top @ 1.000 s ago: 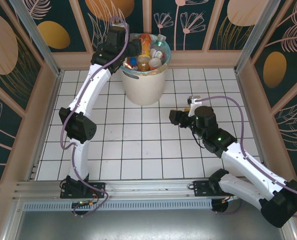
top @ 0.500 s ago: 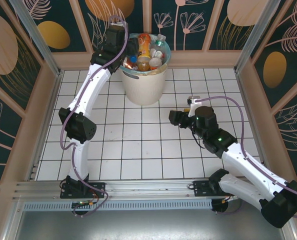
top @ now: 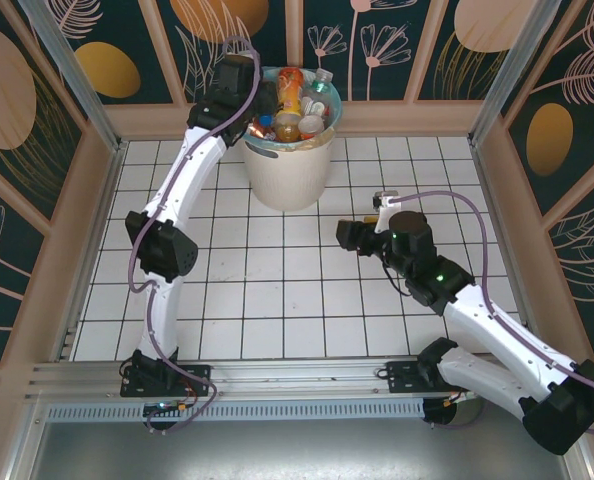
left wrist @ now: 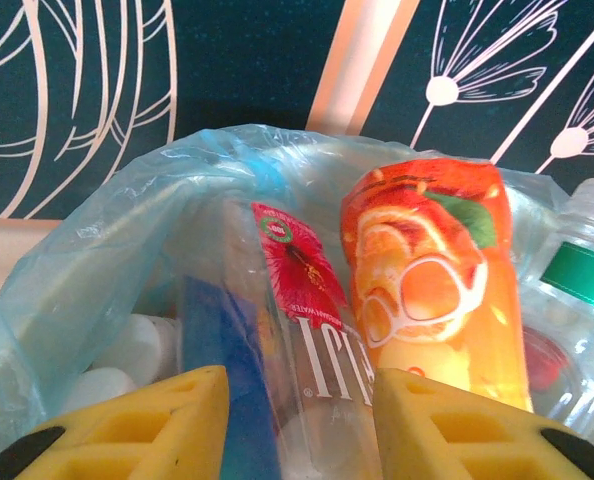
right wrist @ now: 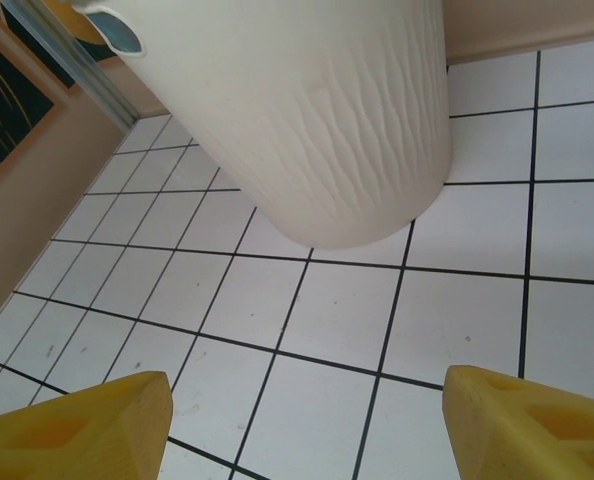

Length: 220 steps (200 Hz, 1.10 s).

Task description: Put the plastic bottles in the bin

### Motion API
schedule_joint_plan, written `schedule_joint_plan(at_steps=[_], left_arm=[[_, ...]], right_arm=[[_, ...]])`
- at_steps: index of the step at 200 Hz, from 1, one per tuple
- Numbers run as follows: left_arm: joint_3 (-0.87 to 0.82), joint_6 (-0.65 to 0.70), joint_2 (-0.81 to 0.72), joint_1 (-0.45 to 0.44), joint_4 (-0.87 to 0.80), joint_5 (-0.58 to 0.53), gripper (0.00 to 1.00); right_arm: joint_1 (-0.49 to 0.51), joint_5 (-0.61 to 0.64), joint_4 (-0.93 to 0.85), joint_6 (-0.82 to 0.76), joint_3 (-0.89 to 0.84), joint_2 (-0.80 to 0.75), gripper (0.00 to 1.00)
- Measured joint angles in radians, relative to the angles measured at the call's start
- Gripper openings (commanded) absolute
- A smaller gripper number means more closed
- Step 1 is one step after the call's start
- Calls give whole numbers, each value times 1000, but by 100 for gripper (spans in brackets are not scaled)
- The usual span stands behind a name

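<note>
The left arm is stretched toward 12 o'clock. The left claw is closed narrowly on a clear hibiscus-label bottle in the teal-lined bin, with an orange juice bottle at its 3 o'clock. The right claw is held wide open and empty above the tiled bench, with the bin at its 11 o'clock.

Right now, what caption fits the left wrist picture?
Yellow jaws flank a clear bottle in the bottle-stuffed bin.
</note>
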Motion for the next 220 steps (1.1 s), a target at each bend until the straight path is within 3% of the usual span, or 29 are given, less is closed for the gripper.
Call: schedule_joint_plan(at_steps=[34, 72, 109, 150, 183, 220], left_arm=[[19, -7, 0, 5, -9, 21, 45], [31, -23, -33, 4, -9, 26, 60], [-68, -22, -238, 4, 14, 6, 61], [-513, 9, -733, 4, 171, -80, 64], [-1003, 38, -1144, 4, 345, -195, 77], [-1555, 46, -1414, 4, 449, -316, 84]], right_arm=[[6, -2, 0, 10, 2, -1, 71], [12, -2, -7, 17, 14, -1, 72], [15, 18, -8, -9, 64, -1, 74], [16, 108, -11, -92, 130, -1, 79], [7, 252, -7, -168, 175, -1, 88], [-109, 371, 0, -218, 170, 8, 92]])
